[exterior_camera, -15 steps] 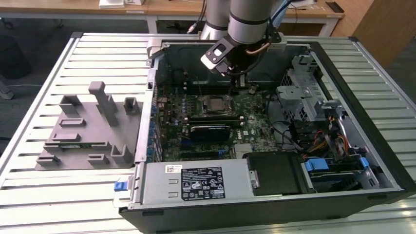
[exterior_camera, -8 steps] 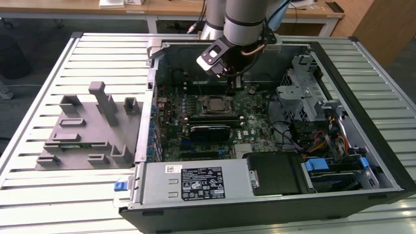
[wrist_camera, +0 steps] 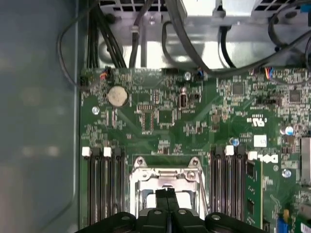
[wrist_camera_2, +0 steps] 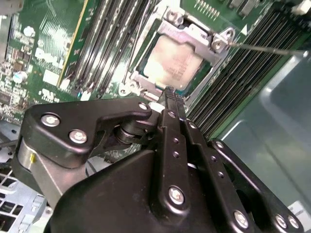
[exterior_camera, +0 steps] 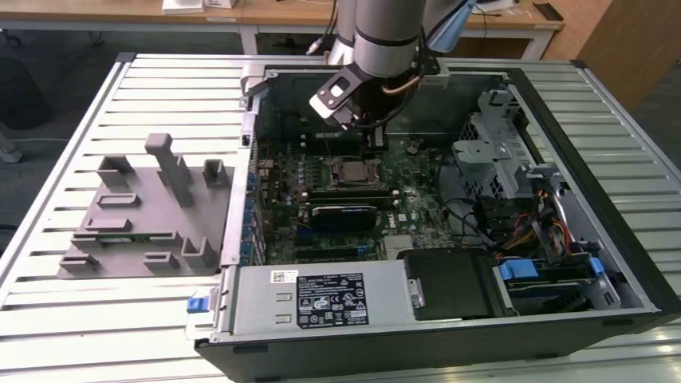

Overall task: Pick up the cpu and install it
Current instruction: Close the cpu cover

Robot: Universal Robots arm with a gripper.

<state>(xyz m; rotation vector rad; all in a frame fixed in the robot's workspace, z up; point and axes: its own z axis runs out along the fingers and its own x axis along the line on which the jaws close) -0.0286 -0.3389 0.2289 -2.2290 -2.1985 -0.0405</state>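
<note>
I hold the gripper [wrist_camera_2: 168, 93] closed tight on nothing, just above the cpu [wrist_camera_2: 172, 63], which lies flat in its socket [wrist_camera_2: 194, 34] mid-motherboard [wrist_camera_2: 48, 29], straight below.

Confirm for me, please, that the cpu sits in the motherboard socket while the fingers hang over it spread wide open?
Not quite: the second wrist view shows the fingers shut together, not spread wide open. The rest holds: the cpu sits in the motherboard socket, and the fingers hang over it.
</note>
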